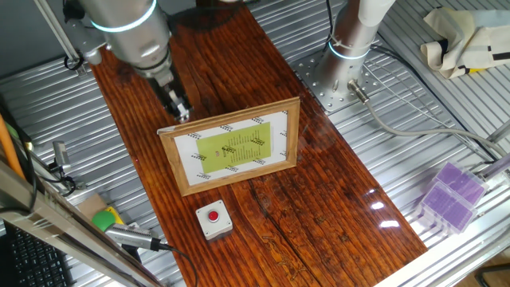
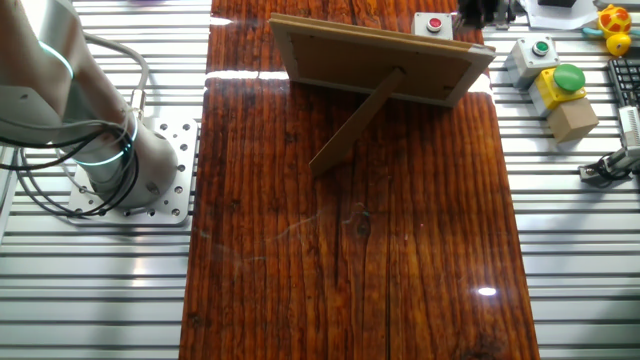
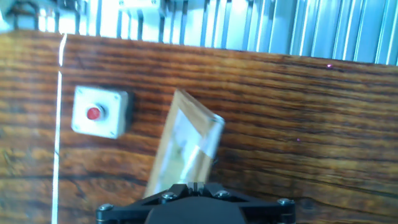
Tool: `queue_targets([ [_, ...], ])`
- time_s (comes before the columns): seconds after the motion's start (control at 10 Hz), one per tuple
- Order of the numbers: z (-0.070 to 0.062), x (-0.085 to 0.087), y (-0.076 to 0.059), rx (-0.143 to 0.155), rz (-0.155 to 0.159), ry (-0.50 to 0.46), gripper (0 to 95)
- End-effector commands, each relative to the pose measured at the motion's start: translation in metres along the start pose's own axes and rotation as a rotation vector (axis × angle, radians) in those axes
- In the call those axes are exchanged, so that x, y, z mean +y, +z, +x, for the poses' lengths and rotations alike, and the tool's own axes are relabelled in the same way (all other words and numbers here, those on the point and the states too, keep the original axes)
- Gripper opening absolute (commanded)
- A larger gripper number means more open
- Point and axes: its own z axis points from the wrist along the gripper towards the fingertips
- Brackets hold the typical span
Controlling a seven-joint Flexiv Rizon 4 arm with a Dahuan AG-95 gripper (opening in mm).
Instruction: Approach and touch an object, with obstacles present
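1. Hand view is showing the button box (image 3: 99, 112) sitting on the surface beyond the picture frame (image 3: 186, 146).
2. The jaws (image 1: 180, 111) are hanging clenched, empty, above the frame's top corner; clearing that edge before descending onto the button seems wise.

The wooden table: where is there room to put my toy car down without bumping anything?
Behind the picture frame, past its prop leg, the wooden table is bare. There is also bare wood right of the red button box. It is crowded between frame and button box, and at the frame's top corner beside the gripper.
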Motion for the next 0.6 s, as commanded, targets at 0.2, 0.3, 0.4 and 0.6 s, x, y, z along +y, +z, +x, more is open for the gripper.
queue_targets([
  [0.2,-0.007,0.019,0.014,-0.006,-0.001,0.008,0.0],
  [0.3,-0.007,0.023,0.019,-0.004,0.000,0.012,0.0],
  [0.4,-0.008,0.026,0.022,-0.002,-0.002,0.016,0.0],
  [0.6,-0.009,0.026,0.023,-0.001,-0.002,0.019,0.0],
])
